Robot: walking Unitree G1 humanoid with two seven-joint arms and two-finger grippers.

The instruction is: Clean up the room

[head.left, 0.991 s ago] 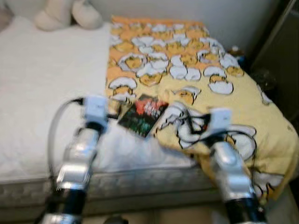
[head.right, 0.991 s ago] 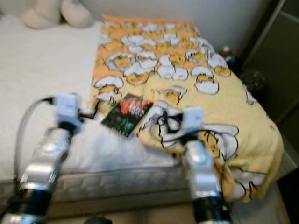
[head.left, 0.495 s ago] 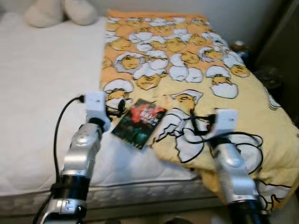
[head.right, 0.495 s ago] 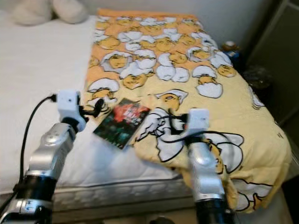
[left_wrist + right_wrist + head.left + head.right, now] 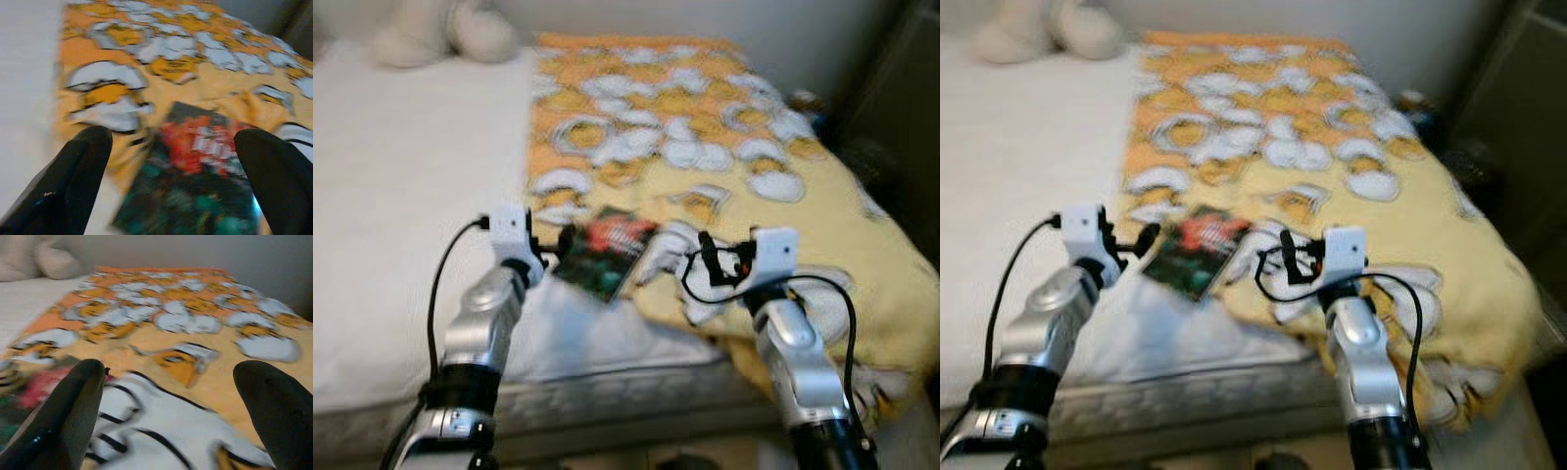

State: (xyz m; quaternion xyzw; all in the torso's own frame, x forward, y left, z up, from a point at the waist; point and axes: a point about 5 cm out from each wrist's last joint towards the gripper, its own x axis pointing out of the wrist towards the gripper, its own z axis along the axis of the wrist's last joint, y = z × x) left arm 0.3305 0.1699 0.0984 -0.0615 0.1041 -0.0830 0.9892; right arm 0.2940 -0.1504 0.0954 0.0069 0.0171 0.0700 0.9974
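Note:
A dark book with a red and green cover [image 5: 607, 251] [image 5: 195, 191] lies on the bed at the edge of a yellow blanket printed with egg characters [image 5: 744, 166] [image 5: 205, 362]. My left gripper [image 5: 560, 242] [image 5: 173, 166] is open, held just above the book's near left side. My right gripper [image 5: 710, 264] [image 5: 166, 396] is open over the rumpled front fold of the blanket, to the right of the book.
White mattress [image 5: 401, 196] takes up the left half of the bed, its front edge [image 5: 607, 392] close below my arms. A cream plush toy [image 5: 440, 34] sits at the far left corner. Dark furniture [image 5: 891, 117] stands to the right of the bed.
The camera has shifted and the picture is blurred. Both grippers stay near the book and blanket fold; the right one has moved slightly toward the book.

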